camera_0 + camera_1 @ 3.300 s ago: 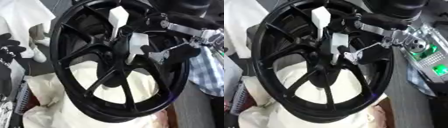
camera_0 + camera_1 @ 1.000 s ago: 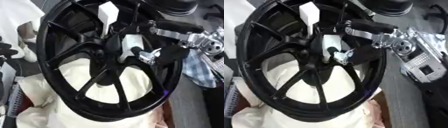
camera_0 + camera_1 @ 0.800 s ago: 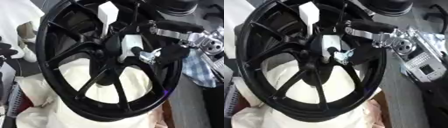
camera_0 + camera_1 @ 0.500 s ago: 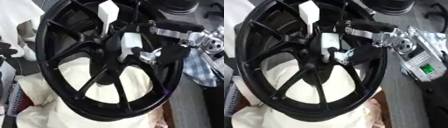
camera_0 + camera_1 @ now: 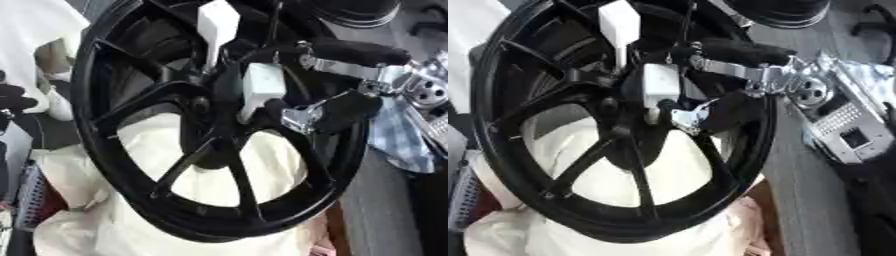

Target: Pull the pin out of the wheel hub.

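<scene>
Item: black spoked wheel hub [image 5: 219, 145], lying on its side, face up, on a cream cloth [image 5: 210, 180] that is seen through the spokes and heaped below. What carries the cloth is hidden, so no tabletop edge can be given for it; a grey surface [image 5: 798, 200] is seen along the wheel's right side.

Task thing: white block-shaped pin [image 5: 261, 90], located at the centre of the hub where the spokes meet, a narrower lower end running down toward the centre bore. Whether that end is seated in the bore or already lifted clear cannot be told. A second white block [image 5: 217, 25] on a thin stem is noted higher up, near the upper rim, untouched.

Right hand [image 5: 710, 112]: entered from the right edge, black with silver joints, reaching across the rim to the hub centre. Its upper black digit is laid just above the pin and its lower fingers [image 5: 332, 112] are curled in just beside the pin's right face. The hand is judged to be closing on the pin; an actual pinch cannot be confirmed, since the contact is hidden behind the block.

Left hand: not clearly seen in either view; only dark shapes at the left edge.

Progress: approach judged complete, grasp under way. Extraction not shown as done, since the pin is at the hub centre. Remaining: grip to be secured, pin to be drawn out along its axis and carried clear of the spokes.
</scene>
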